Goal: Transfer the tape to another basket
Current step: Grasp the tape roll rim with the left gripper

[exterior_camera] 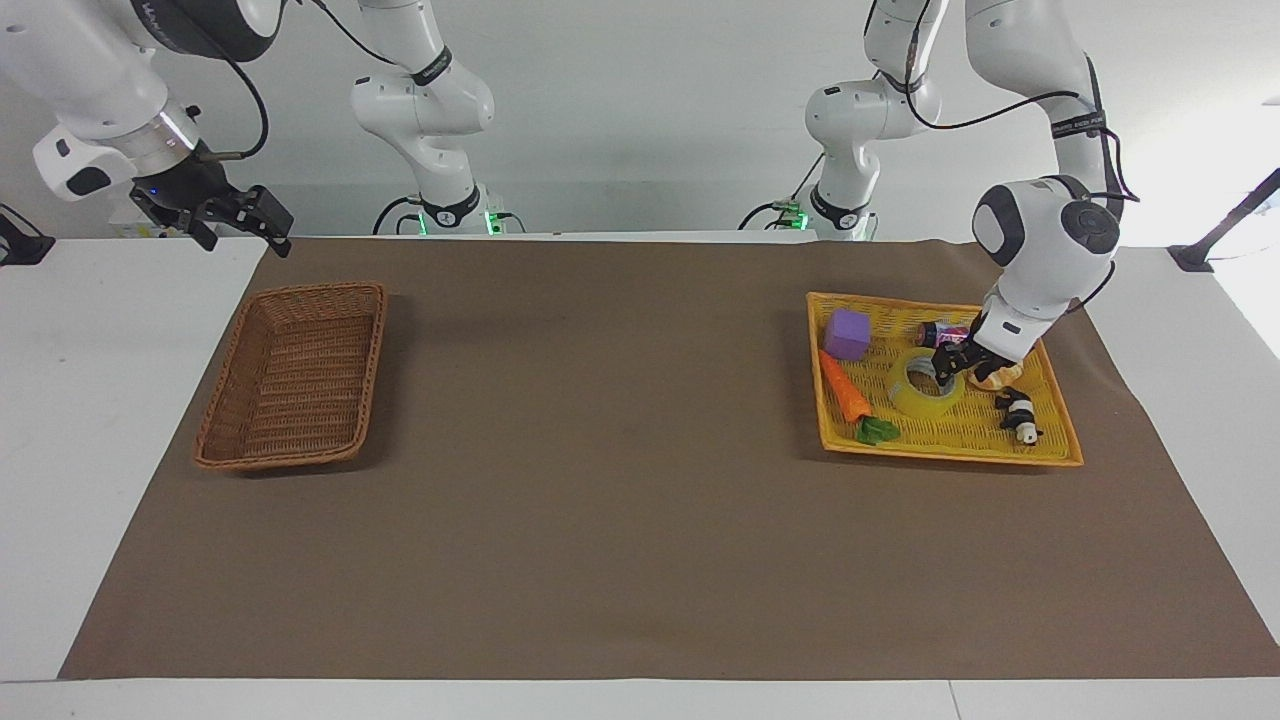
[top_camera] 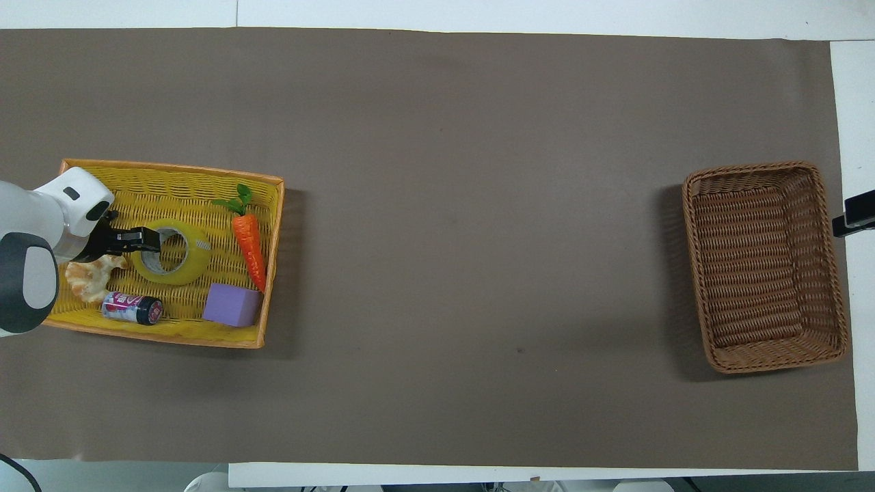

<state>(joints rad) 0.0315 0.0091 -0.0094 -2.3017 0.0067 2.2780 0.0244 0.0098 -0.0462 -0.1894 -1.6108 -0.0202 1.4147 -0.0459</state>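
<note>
Left gripper [exterior_camera: 946, 367] down in the yellow tray [exterior_camera: 1060, 440], at the rim of the tape [exterior_camera: 926, 388] on the side toward the left arm's end of the worktop. In the overhead view its dark fingers [top_camera: 143, 238] lie across the roll's wall, one seemingly inside the core hole and one outside. Fingers partly closed around that wall; whether they actually pinch it or just straddle it, cannot tell. Roll lies flat on the tray floor, hole facing up.

Tape [top_camera: 172, 251]: translucent yellow, whitish core, roughly mid-tray. Around it, all in the same tray:
- carrot [top_camera: 249, 239] with green top, beside the tape toward the right arm's end
- purple block [top_camera: 232, 305], nearer to the robots than the carrot
- small can [top_camera: 131, 307] lying on its side, near the tray's robot-side rim
- croissant-like pastry [top_camera: 89, 277], just beside the gripper, partly under the wrist
- black-and-white toy figure [exterior_camera: 1018, 413], farther from the robots than the pastry

Brown wicker basket [exterior_camera: 295, 372] at the right arm's end of the brown mat [exterior_camera: 600, 520], nothing in it, well apart from the tray.

Right gripper [exterior_camera: 255, 215] waits raised over the worktop's white margin near that basket's corner, fingers spread apart, holding nothing.
</note>
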